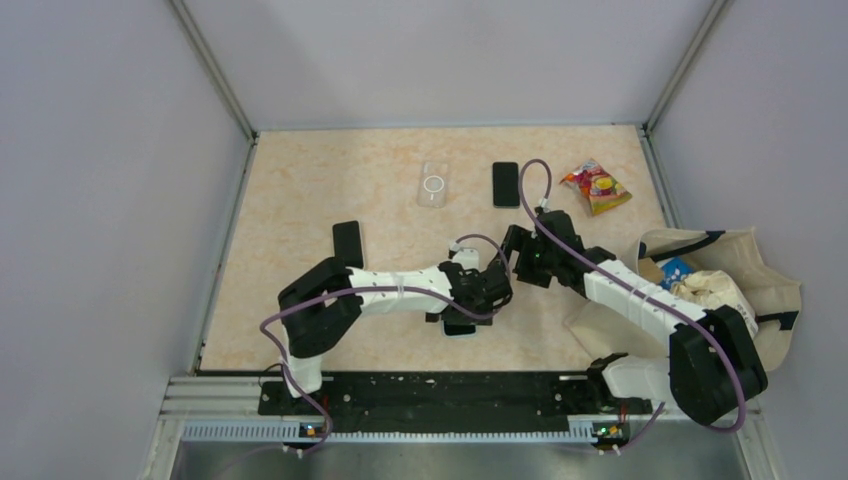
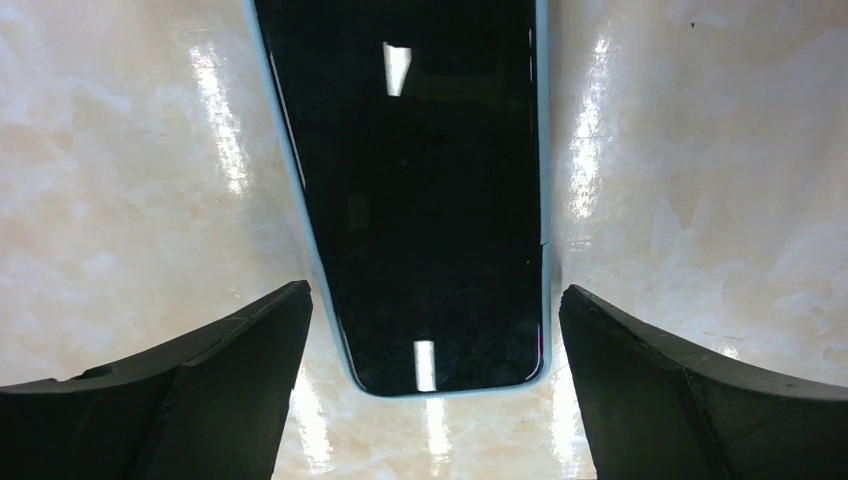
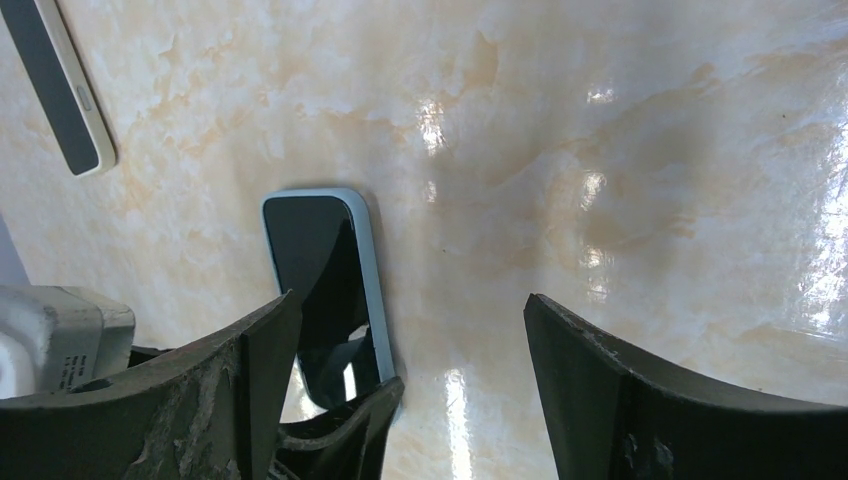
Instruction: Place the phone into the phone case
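Observation:
A black-screened phone point(image 2: 420, 190) with a light blue case rim point(image 2: 545, 150) around it lies flat on the marble table. My left gripper point(image 2: 435, 292) hangs low over its near end, open, with a finger on either side and neither touching it. In the top view this phone point(image 1: 460, 326) peeks out under the left gripper point(image 1: 492, 286). My right gripper point(image 1: 517, 247) hovers just beyond, open and empty. The right wrist view shows the blue-rimmed phone point(image 3: 318, 262) to the left of the right gripper point(image 3: 410, 300), with a left finger point(image 3: 345, 425) beside it.
A clear phone case point(image 1: 432, 184) and a black phone point(image 1: 506, 184) lie at the back. Another dark phone point(image 1: 347, 243) lies to the left and shows again in the right wrist view point(image 3: 58, 88). A snack packet point(image 1: 596, 187) and a cloth bag point(image 1: 735, 270) are on the right.

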You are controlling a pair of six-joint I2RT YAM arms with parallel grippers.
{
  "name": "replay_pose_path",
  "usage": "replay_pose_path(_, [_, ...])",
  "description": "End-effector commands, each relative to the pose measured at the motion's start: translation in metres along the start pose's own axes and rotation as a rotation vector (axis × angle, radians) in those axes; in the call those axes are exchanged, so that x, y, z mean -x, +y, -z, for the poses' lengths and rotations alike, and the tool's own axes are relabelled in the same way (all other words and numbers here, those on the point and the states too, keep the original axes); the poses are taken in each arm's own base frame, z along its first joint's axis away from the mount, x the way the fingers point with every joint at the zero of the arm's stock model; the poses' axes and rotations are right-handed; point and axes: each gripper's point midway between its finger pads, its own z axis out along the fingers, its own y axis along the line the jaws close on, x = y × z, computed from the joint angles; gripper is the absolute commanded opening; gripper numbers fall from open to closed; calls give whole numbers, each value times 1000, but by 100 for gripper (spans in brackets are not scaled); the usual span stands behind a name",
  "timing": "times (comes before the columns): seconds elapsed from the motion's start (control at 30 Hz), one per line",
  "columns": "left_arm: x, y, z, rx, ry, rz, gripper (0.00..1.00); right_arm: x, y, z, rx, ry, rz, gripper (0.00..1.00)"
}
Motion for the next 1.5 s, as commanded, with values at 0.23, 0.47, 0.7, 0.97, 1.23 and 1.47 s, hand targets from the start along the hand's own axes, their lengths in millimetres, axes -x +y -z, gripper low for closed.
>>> replay_pose_path(0.23, [-12,-4,-15,21,24,-24,79,-3,8,-7,70,29,35,82])
replay_pose_path(0.47, [-12,-6,-8,-78,18,-38,38,-17,21,-16,170,117,73,81])
replay_pose_path(0.7, [-10,2,1,-189,10,-4,37,-27,30,-29,240,169,50,74])
replay_pose_path(0.97, [-12,-1,9,-286,3,21,36,-44,38,-47,287,211,19,67])
replay_pose_path(1.23, [-14,2,10,-336,5,34,36,-47,46,-61,300,212,-13,58])
replay_pose_path(1.47, [-18,9,7,-351,12,51,36,-55,49,-66,280,203,-3,36])
